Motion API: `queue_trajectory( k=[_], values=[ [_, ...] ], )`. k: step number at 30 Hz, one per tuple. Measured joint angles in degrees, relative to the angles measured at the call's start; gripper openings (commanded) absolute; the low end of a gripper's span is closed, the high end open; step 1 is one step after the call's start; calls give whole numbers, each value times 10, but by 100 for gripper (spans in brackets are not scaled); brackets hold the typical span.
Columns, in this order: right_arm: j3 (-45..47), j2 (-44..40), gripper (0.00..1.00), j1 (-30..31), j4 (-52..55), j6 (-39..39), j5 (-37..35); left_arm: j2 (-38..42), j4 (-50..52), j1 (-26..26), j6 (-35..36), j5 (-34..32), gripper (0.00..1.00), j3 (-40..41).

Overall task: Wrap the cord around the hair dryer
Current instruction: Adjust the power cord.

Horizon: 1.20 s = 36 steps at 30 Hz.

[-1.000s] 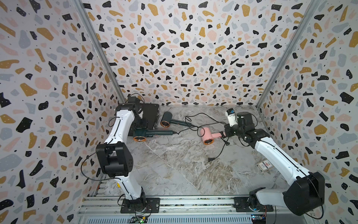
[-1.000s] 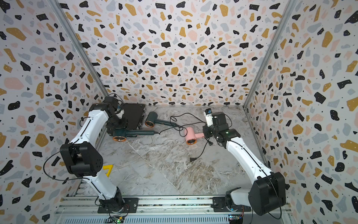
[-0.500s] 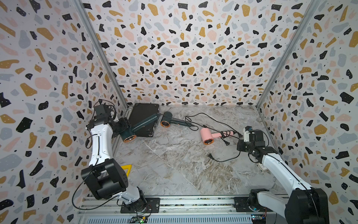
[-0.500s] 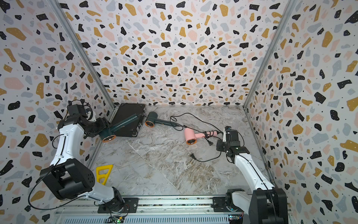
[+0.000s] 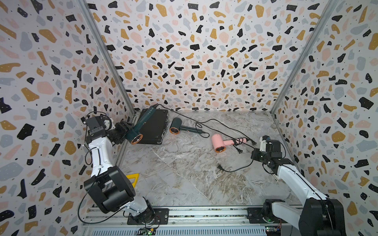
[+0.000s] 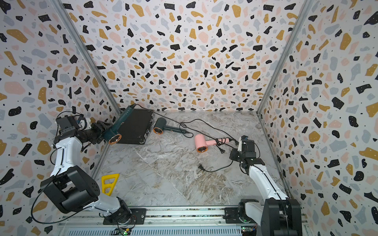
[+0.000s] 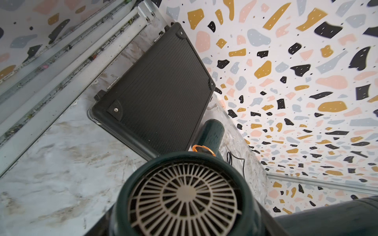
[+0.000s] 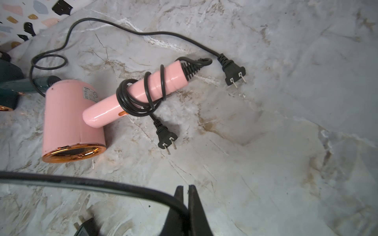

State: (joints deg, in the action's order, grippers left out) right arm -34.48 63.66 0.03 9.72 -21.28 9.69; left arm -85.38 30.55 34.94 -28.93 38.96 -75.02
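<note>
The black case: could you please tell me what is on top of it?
In the left wrist view its ribbed lid looks bare. In a top view the green dryer in the left end effector crosses over it, hiding a strip.

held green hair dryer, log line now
left gripper: shut on dark green hair dryer; right gripper: shut on black cord; wrap: not started

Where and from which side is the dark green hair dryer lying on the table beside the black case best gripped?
Probably its handle, from above. The dark green hair dryer lies on its side with the slim handle flat on the table, pointing away from the black case and clear of it; the barrel is wider and sits near the case.
</note>
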Motion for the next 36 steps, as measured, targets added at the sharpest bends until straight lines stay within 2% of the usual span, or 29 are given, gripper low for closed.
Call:
queue_trajectory(
  k=[3,5,7,11,12,13,15,16,18,26,32,36],
  values=[
    [0,0,0,-5,-15,1,22,13,3,-2,2,-24,0,7],
    [-1,2,0,0,-15,4,23,16,15,-26,8,-66,0,-1],
    [-10,12,0,28,3,19,1,17,28,-71,17,-120,0,-14],
    [-49,39,1,114,37,55,-27,17,46,-169,37,-182,0,-35],
    [-58,43,12,129,41,62,-22,17,53,-193,43,-189,0,-39],
    [-66,46,29,138,44,66,-16,17,61,-210,47,-194,0,-44],
    [-71,46,50,140,46,75,0,17,80,-231,55,-197,0,-56],
    [-71,46,59,140,47,78,7,17,88,-236,58,-197,0,-62],
    [-71,47,66,140,48,84,29,19,98,-240,60,-191,0,-73],
    [-67,35,72,143,12,89,130,65,157,-265,75,-152,0,-115],
    [-66,23,75,151,-24,88,185,101,182,-273,73,-114,0,-181],
    [-69,18,76,176,-46,90,217,113,187,-276,71,-95,0,-207]
  ],
)
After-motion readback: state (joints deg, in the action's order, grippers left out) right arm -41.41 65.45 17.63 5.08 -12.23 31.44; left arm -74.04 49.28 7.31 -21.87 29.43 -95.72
